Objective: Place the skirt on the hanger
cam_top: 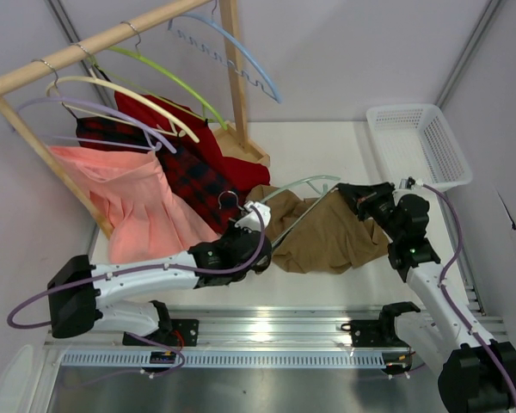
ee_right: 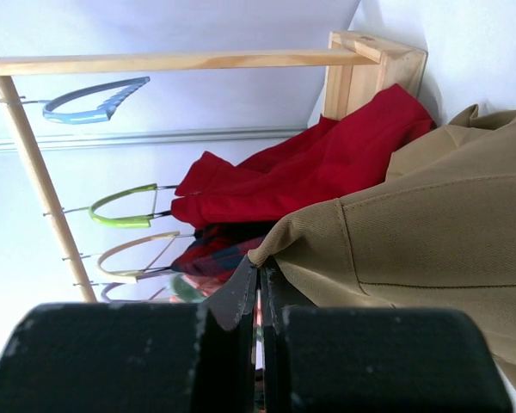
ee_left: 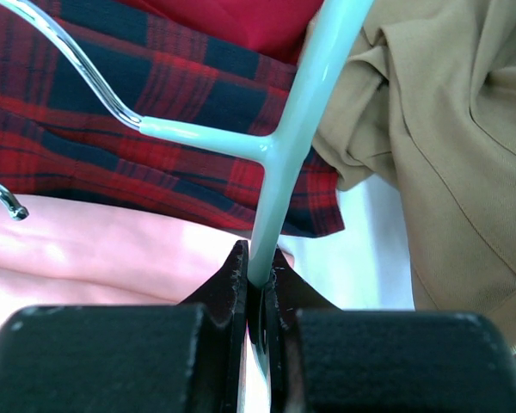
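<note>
The tan skirt (cam_top: 327,241) lies crumpled on the table between the arms. The pale sage-green hanger (cam_top: 303,182) arches over the skirt's far edge, its silver hook (cam_top: 228,198) towards the left. My left gripper (cam_top: 256,219) is shut on the hanger; in the left wrist view the hanger (ee_left: 284,163) runs up out of the gripper (ee_left: 260,275), with the skirt (ee_left: 447,129) to its right. My right gripper (cam_top: 351,194) is shut on the skirt's upper right corner. In the right wrist view this gripper (ee_right: 260,267) pinches a corner of the skirt (ee_right: 430,232).
A wooden rack (cam_top: 95,43) at the back left carries a salmon-pink skirt (cam_top: 138,206), a red-and-black plaid skirt (cam_top: 189,176), a red garment (cam_top: 215,155), a lime-green hanger (cam_top: 172,82) and a light blue hanger (cam_top: 241,52). A white basket (cam_top: 417,142) stands at the back right.
</note>
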{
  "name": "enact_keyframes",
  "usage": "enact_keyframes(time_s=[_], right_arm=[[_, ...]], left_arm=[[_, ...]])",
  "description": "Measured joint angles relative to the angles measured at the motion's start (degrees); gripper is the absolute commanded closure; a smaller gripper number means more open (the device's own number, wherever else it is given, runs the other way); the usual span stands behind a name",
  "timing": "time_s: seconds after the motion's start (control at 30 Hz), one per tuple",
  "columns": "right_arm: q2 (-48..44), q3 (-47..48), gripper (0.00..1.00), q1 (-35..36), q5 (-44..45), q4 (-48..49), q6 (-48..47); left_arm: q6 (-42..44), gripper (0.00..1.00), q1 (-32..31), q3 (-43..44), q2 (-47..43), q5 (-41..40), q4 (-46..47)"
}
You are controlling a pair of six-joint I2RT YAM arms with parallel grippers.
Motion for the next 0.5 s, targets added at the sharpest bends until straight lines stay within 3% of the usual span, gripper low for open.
enact_keyframes(time_s=[0.5], right_arm=[[-1.92, -3.89, 1.0, 0.0, 2.69, 4.11, 6.34]], left_arm=[[-2.08, 1.0, -1.81, 2.27, 7.56, -0.66, 0.98]])
